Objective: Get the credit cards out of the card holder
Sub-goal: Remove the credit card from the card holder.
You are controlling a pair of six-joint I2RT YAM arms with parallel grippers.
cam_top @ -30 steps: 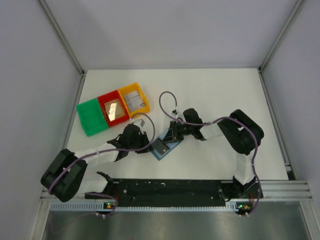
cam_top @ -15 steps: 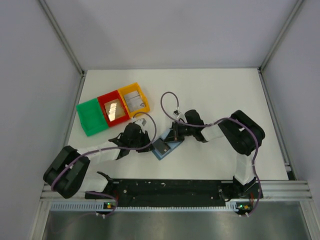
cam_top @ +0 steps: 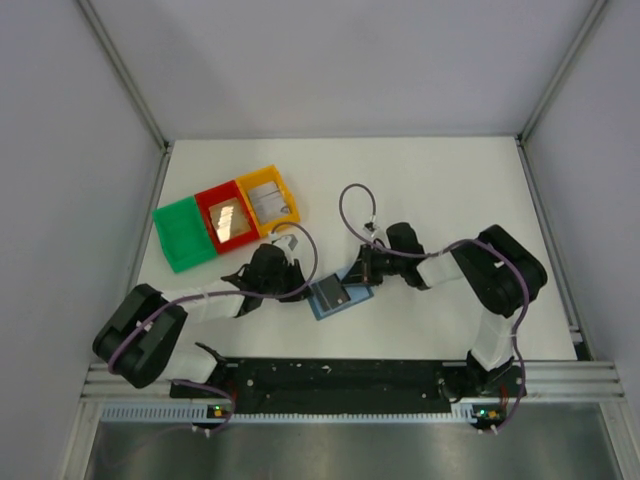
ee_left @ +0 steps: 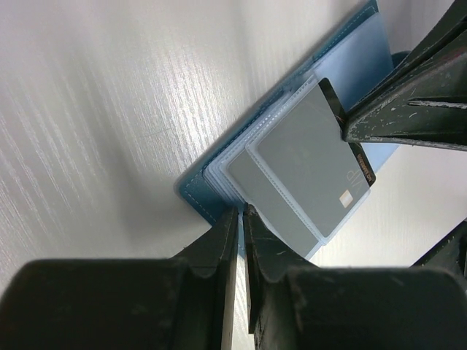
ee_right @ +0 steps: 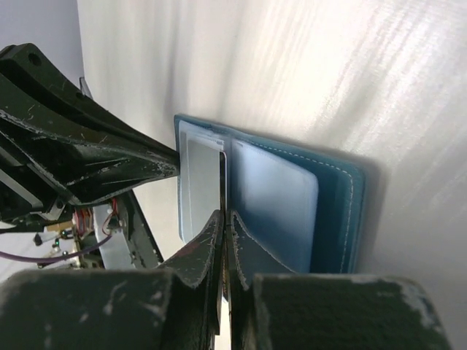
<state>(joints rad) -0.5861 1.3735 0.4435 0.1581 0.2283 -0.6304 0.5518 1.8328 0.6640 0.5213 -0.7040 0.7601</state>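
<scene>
Top external: at far left the green tray (cam_top: pixel 180 232), red tray (cam_top: pixel 225 218) and yellow tray (cam_top: pixel 268 200) sit in a row on the bench (cam_top: pixel 450 180), unmoved over the last second. The red and yellow trays each hold a flat card-like piece.

Left tool (cam_top: pixel 296 284): same spot as a second ago, at the left edge of the card holder (cam_top: pixel 338 298). In the left wrist view its fingers (ee_left: pixel 228 240) are almost pressed together, pinching the near edge of the holder's clear pocket leaves. I read this as the anchor hand.

Card holder: lies open on the bench, centre front, between the two tools. It now lies slightly to the right of where it was a second ago, and the dark leaf over it looks flatter than it did then.

Credit card (ee_left: pixel 310 153): grey and mostly inside its clear pocket, with only the dark far edge sticking out.

Right tool (cam_top: pixel 360 274): this is the change. It was part open a second ago and is now pressed fully together, and the arm has shifted right. The right wrist view shows the fingers (ee_right: pixel 211 240) nipped on a thin upright edge at the holder's fold. From the left wrist view I take that edge to be the card's.

My read: the grip is made and the card is not yet out. Next comes a steady pull to the right while the left tool holds the holder.
</scene>
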